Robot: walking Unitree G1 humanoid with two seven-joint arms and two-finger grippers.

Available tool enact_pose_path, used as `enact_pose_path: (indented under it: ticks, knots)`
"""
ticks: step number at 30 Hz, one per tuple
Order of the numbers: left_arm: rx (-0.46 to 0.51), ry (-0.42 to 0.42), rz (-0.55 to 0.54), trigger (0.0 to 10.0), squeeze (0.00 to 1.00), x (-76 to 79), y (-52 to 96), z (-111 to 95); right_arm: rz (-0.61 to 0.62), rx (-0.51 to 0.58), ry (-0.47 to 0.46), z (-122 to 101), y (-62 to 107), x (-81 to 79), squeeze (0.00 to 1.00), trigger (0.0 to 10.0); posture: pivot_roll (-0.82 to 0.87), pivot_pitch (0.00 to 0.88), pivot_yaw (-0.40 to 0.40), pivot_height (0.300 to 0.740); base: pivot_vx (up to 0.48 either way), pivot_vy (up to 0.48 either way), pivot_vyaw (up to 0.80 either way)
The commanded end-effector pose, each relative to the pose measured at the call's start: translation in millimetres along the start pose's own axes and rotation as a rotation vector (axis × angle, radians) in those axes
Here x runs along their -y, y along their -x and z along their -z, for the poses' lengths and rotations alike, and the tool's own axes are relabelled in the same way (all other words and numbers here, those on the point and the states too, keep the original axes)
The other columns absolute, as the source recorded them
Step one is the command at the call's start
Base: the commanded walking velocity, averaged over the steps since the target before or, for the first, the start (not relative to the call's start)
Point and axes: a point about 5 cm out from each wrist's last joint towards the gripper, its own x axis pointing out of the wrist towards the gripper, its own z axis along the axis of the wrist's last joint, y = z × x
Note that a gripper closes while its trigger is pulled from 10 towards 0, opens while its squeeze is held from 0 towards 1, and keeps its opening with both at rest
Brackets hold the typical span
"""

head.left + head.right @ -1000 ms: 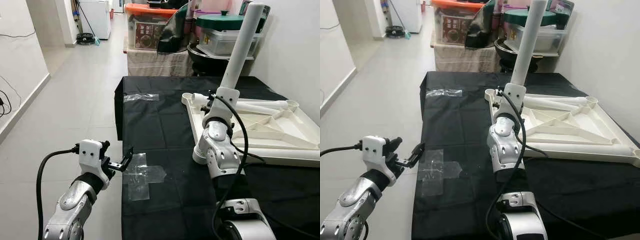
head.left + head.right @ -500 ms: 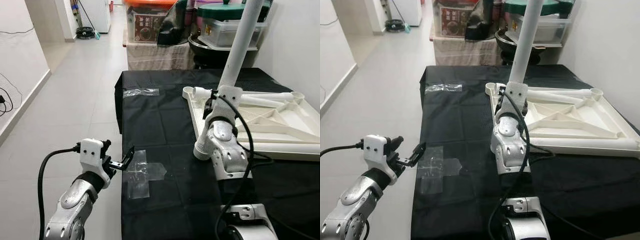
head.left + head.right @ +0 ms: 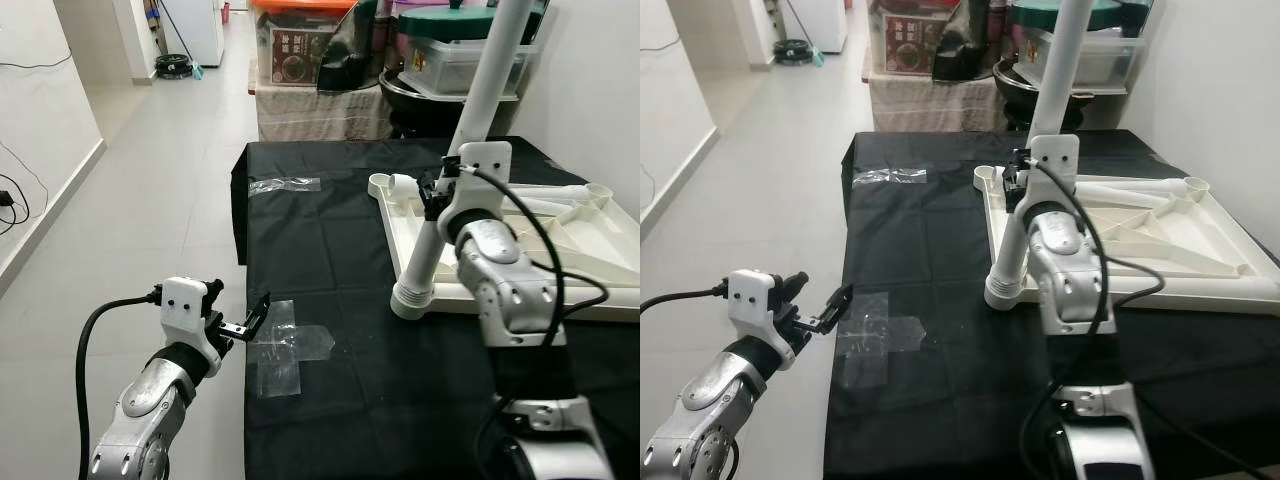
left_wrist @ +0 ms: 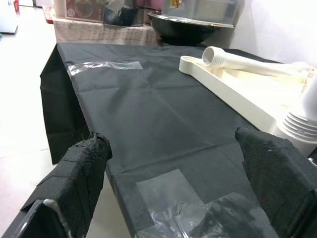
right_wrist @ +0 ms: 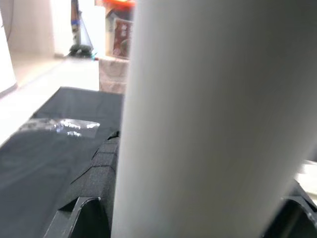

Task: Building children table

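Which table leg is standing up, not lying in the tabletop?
The leg held by the right end effector: it stands tilted, its ribbed foot at the near left corner of the upturned tabletop. The other legs lie flat inside that tabletop.

A black cloth covers the table. On it lies a white tabletop, upside down, on the right side. The right gripper holds a long white leg that stands tilted, with its ribbed foot at the near left corner of the tabletop. Other legs lie flat in the tabletop. The left gripper hangs at the cloth's left edge, fingers apart, near clear tape. More tape sits farther back. Boxes stand behind the table.
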Motion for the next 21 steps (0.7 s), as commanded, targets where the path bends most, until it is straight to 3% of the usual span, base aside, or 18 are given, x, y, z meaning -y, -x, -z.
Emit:
enact_pose_path:
  ticks: [1, 13, 17, 19, 20, 21]
  knots:
    - [-0.009, 0.004, 0.001, 10.0, 0.00, -0.9, -0.6, 4, -0.022, -0.028, -0.014, 6, -2.3, 14.4, 0.00, 10.0, 0.05, 0.000, -0.063, 0.740, 0.000, 0.000, 0.00]
    - [-0.009, -0.001, 0.000, 10.0, 0.00, -2.3, 0.5, 3, -0.190, -0.037, -0.039, 3, -2.5, 25.2, 0.00, 10.0, 0.06, 0.000, -0.063, 0.740, 0.000, 0.000, 0.00]
    - [-0.011, -0.003, 0.010, 10.0, 0.00, -1.2, -0.3, 3, -0.286, -0.024, -0.155, 8, -6.2, 38.7, 0.00, 10.0, 0.06, 0.000, -0.057, 0.740, 0.000, 0.000, 0.00]
    - [-0.011, -0.003, 0.011, 10.0, 0.00, -1.4, -0.4, 3, -0.305, -0.016, -0.163, 7, -7.0, 39.8, 0.00, 9.6, 0.06, 0.000, -0.056, 0.740, 0.000, 0.000, 0.00]
    - [-0.012, -0.004, 0.011, 10.0, 0.00, -1.8, -0.5, 3, -0.322, -0.015, -0.165, 7, -7.6, 40.7, 0.00, 7.8, 0.06, 0.000, -0.056, 0.740, 0.000, 0.000, 0.00]
    - [-0.012, -0.004, 0.011, 10.0, 0.00, -1.8, -0.5, 3, -0.322, -0.015, -0.165, 7, -7.6, 40.7, 0.00, 7.8, 0.06, 0.000, -0.056, 0.740, 0.000, 0.000, 0.00]
